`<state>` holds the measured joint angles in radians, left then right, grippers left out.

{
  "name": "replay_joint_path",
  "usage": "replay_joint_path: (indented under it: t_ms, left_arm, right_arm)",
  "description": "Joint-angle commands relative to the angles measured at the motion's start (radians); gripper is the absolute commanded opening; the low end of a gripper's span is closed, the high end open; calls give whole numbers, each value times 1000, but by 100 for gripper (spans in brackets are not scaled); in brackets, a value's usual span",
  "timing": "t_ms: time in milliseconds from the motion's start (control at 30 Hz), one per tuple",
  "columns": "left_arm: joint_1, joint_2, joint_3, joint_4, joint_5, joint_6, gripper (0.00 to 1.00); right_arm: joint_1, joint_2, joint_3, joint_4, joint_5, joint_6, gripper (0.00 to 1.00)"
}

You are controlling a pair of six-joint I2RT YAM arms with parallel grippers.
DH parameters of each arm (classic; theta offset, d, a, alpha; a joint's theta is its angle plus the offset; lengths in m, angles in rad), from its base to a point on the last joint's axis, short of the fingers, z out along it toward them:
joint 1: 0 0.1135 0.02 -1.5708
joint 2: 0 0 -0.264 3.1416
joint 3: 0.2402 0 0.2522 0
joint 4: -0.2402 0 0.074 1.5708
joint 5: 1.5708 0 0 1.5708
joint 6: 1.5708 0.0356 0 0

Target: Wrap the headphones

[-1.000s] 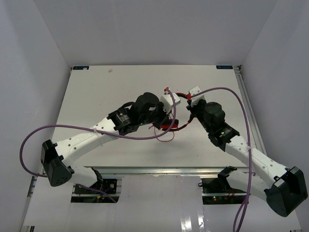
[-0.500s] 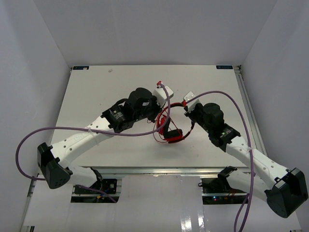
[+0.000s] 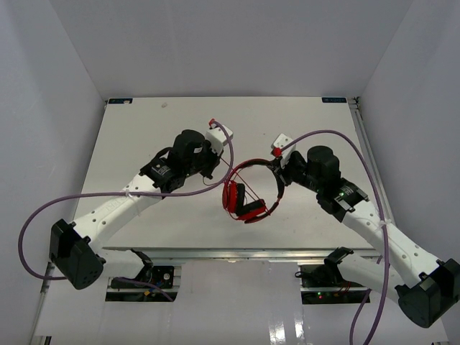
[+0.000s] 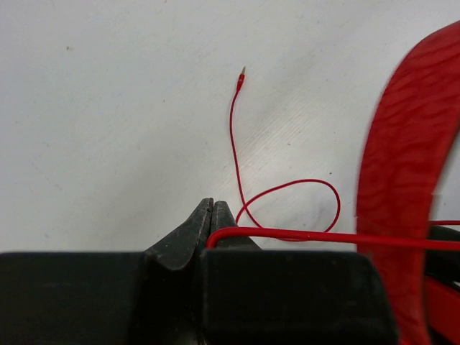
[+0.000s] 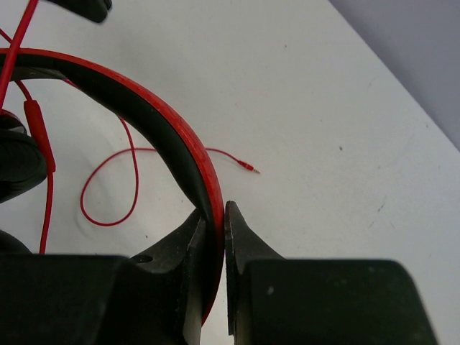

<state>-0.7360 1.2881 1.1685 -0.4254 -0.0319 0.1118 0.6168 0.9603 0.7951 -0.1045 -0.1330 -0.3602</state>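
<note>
On the headphones (image 3: 231, 195), the headband (image 4: 406, 144) shows wrinkled, leathery grain; the cable (image 4: 232, 144) looks smooth, the table (image 4: 108, 108) matt white.

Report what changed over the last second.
The left end effector, pinching the red cable, drew away to the left, pulling it taut from the headphones, whose ear cups now show. The right end effector stayed shut on the headband, roughly in place.

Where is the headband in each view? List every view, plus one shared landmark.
Top external: headband right of centre, curving from the right gripper down to the ear cups.
Left wrist: broad red band at the right edge.
Right wrist: black-and-red arc running into the shut jaws.
Landmark: the plug tip, in both wrist views.
</note>
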Motion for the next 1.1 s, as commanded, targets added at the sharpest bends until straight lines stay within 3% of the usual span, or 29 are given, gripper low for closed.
replay_joint_path:
  t_ms: [0,133,333,600,900,1067]
  left_arm:
    - [148,-99,-91,146,120,-67,4]
    - [172,-114,-175,241,228,-126,6]
    - [175,-217,-353,501,387,-249,20]
    - [173,-237,-468,752,507,-386,23]
    - [161,-126,-553,1080,589,-545,24]
    - [113,-2,-549,1213,554,-567,27]
  right_arm:
    - [-30,-35,151,-98,-262,111,8]
    - [-60,-9,242,-115,-353,219,8]
    - [-134,58,386,-116,-397,397,8]
    - [-208,138,495,-106,-454,561,8]
    - [-268,184,528,-55,-436,743,8]
    - [-286,210,563,-30,-458,787,8]
